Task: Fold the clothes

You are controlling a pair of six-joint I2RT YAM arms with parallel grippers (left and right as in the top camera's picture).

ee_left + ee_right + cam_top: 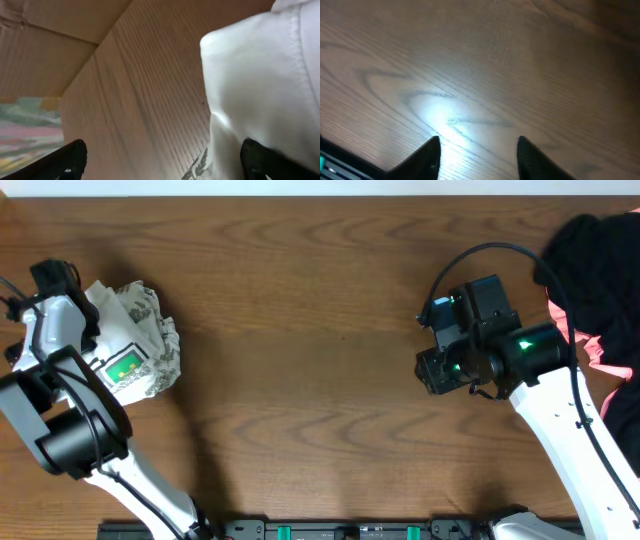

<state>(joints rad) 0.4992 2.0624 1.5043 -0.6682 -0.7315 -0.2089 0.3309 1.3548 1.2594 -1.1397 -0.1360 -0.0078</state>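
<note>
From overhead, the white T-shirt (pixel 112 340) sits as a folded bundle near the left edge of the wooden counter (pixel 310 300), with its green rectangular print (pixel 124 366) facing up. A leaf-print garment (pixel 160 350) shows along the bundle's top and right side, touching the shirt. The left arm (pixel 60 395) reaches across the bundle's left side and hides part of it. In the far right corner lies a heap of black garment (pixel 600 260), with a coral-pink garment (pixel 605 355) showing at its lower edge. The right arm (pixel 550 400) holds its wrist over bare wood, just left of that heap and well apart from the folded bundle.

In the left wrist view, the left fingers (pixel 70 160) are spread wide and clench nothing. The white T-shirt fills the right side, its fabric against the right-hand finger. A bit of leaf print (pixel 200 165) peeks out below it. A brown cardboard-like panel (pixel 45 45) stands beyond the counter at upper left.

In the right wrist view, the right fingers (pixel 427 155) are parted and released, with only bare wood grain and a bright glare patch between them.
</note>
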